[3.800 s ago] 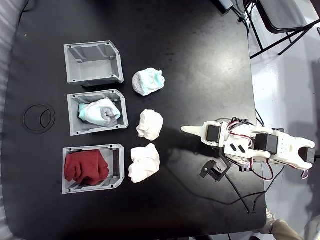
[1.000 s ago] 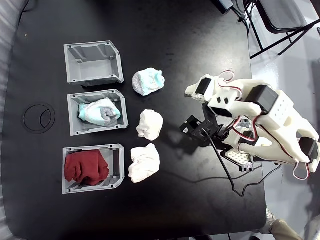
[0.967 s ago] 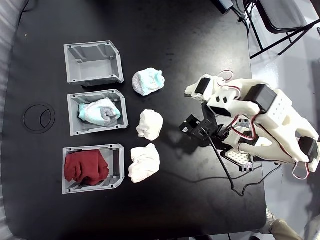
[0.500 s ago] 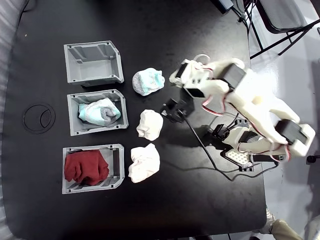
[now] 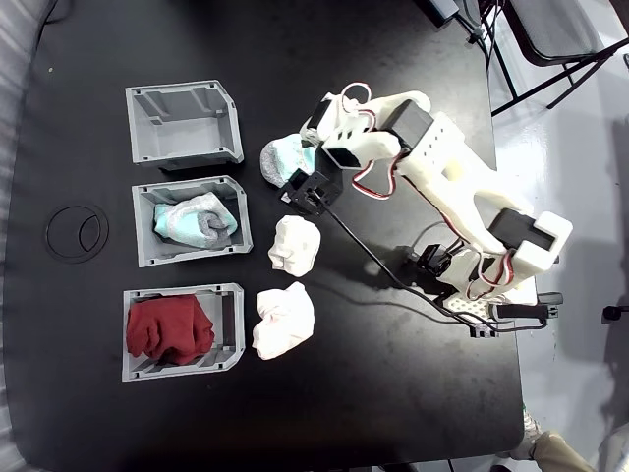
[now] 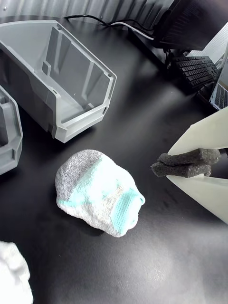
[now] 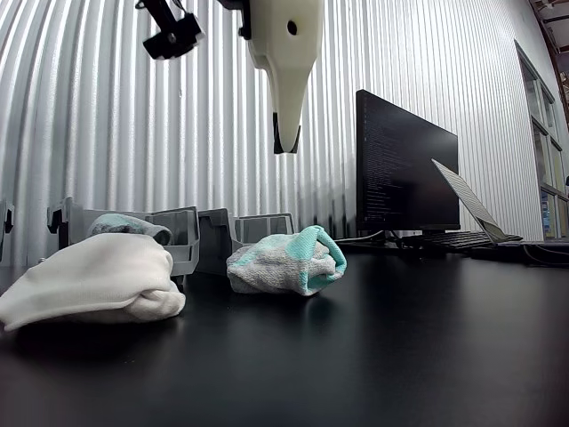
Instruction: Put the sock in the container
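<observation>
Fixed view from above: a black table [image 5: 393, 79] is seen, and three grey bins stand in a column at its left side. The container [image 5: 184, 123] at the top of this column is empty. The middle bin [image 5: 144, 228] already holds a teal and white balled sock, and the lowest bin [image 5: 232, 329] holds a dark red cloth [image 5: 169, 329]. Two plain white balled socks [image 5: 295, 244] lie on the table just to the right of the two lower bins.

The white arm [image 5: 442, 177] is stretched from the right side of this view toward the upper left, and the gripper [image 5: 305, 157] is held over the sock [image 5: 280, 159], partly covering it. The sock lies on the table, just to the right of the empty container and apart from it.

In the other view, the gripper [image 7: 283, 133] is seen high above the sock [image 7: 286, 260], with clear air between them, so the sock lies almost straight below it. In the wrist view both foam-padded fingers are seen to the right of the sock [image 6: 97, 198]; nothing is held, and the jaws are fully shut.

The sock is a rounded ball, a little longer than wide, and its long axis runs from upper left to lower right in the wrist view. It is pale mint and white, with a speckled grey patch at the end nearer to the container [image 6: 57, 85]. It looks soft and should give under the pads.
</observation>
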